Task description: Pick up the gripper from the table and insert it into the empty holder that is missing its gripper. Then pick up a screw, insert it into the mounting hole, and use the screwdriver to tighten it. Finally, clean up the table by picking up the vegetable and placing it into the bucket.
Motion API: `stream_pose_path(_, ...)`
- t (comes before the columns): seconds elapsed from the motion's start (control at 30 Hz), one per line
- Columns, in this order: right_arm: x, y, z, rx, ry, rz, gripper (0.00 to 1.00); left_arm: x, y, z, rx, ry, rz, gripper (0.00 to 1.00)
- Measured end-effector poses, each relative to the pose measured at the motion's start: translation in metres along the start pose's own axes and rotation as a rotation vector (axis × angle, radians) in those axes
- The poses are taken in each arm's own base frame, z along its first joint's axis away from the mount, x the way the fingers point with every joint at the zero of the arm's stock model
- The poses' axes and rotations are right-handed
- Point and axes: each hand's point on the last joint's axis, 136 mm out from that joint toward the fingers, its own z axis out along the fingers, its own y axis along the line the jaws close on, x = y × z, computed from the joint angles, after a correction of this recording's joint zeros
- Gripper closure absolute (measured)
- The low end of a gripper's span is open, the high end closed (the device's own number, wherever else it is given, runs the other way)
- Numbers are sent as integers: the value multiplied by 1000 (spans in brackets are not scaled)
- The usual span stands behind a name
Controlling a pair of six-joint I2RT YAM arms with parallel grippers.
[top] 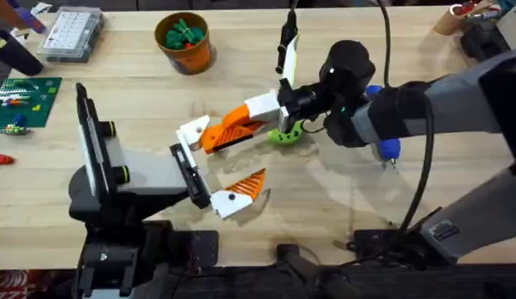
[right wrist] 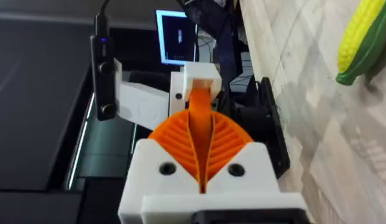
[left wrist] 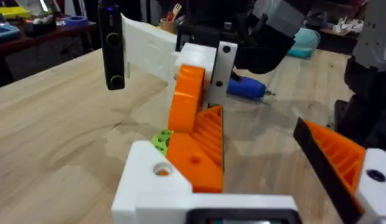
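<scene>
My right gripper [top: 241,124] reaches across the middle and is shut on the orange tip of the gripper [top: 195,133], a white-based finger. Its white base [left wrist: 149,186] sits at the far slot of the black holder [top: 189,173] on the left arm; I cannot tell whether it is fully seated. The matching finger [top: 239,193] stands in the near slot, so the left gripper [top: 241,158] is open. The blue screwdriver [top: 382,148] lies partly under the right arm. The orange bucket [top: 184,41] stands at the back. A yellow corn cob [right wrist: 360,37] lies on the table [top: 341,199].
A flat green ring-shaped disc [top: 284,134] lies just beyond the right gripper. A clear compartment box [top: 71,33] and a green board [top: 25,100] sit at the far left. Green items fill the bucket. Cables run from the right arm.
</scene>
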Motion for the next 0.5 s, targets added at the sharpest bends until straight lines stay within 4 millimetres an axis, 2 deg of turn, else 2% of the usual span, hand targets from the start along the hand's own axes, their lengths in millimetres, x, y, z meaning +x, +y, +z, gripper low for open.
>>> stream_pose_path(0.5,-5,-1,5,4,-35,4,980,0,1,0,-6,0,0,14)
